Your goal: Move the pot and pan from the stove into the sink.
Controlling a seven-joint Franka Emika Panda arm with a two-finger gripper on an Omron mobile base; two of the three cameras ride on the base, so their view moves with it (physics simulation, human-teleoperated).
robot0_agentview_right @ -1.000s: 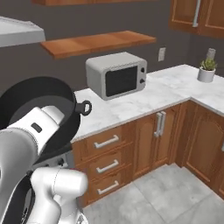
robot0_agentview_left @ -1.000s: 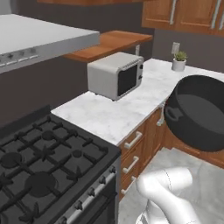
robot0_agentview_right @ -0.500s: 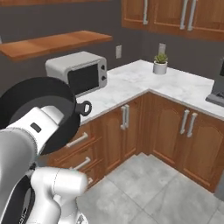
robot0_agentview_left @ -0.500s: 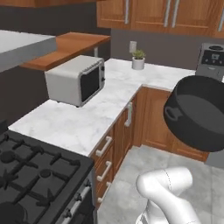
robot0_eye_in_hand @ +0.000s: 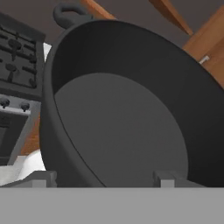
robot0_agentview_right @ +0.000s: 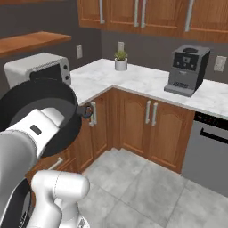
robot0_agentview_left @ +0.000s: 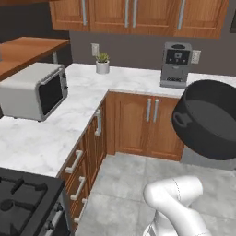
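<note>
- We carry the pot in the air, tipped on its side, well clear of the stove; the tool grips its rim with jaws spread wide.
- To do this well, we keep the grip firm, hold the pot clear of the tabletop edge, and wait for the sink before lowering.
- Against the earlier frame, the base has turned: the microwave sits further left, and a coffee machine has come into view.

A microwave sits on the marble counter. A small potted plant stands in the corner, with a coffee machine further along, below wooden cabinets. A dishwasher adjoins.
</note>
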